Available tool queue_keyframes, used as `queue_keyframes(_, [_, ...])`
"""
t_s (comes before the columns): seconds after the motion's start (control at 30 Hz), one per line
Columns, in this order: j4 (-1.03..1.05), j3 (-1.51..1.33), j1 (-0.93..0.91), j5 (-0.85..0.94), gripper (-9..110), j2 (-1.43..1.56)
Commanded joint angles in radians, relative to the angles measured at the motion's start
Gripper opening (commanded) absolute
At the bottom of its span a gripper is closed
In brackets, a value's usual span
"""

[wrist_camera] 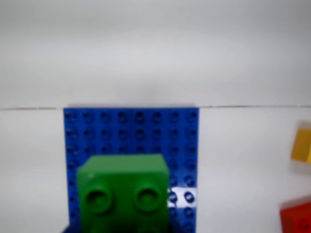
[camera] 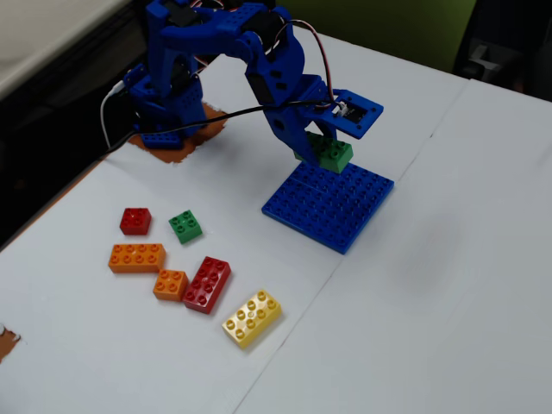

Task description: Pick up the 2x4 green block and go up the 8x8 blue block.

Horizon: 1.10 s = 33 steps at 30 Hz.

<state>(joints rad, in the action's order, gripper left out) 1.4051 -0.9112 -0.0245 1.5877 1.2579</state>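
Observation:
My gripper (camera: 321, 148) is shut on the 2x4 green block (camera: 333, 155), which it holds over the corner of the 8x8 blue block (camera: 332, 205) nearest the arm base. Whether the brick touches the plate's studs I cannot tell. In the wrist view the green block (wrist_camera: 124, 191) fills the lower middle, studs facing the camera, with the blue block (wrist_camera: 131, 131) spread behind it. The fingers themselves are hidden there by the brick.
Loose bricks lie left of the plate in the fixed view: red 2x2 (camera: 135, 221), small green 2x2 (camera: 185, 226), orange long (camera: 137, 257), orange small (camera: 171, 284), red long (camera: 207, 283), yellow long (camera: 252, 317). The arm base (camera: 164, 103) stands at the back left.

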Motion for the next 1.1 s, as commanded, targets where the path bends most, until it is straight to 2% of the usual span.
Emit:
queue_keyframes(0.0, [-0.012, 0.031, -0.002, 0.008, 3, 0.008])
queue_keyframes(1.07, [-0.008, 0.031, -0.005, 0.020, 3, 0.006])
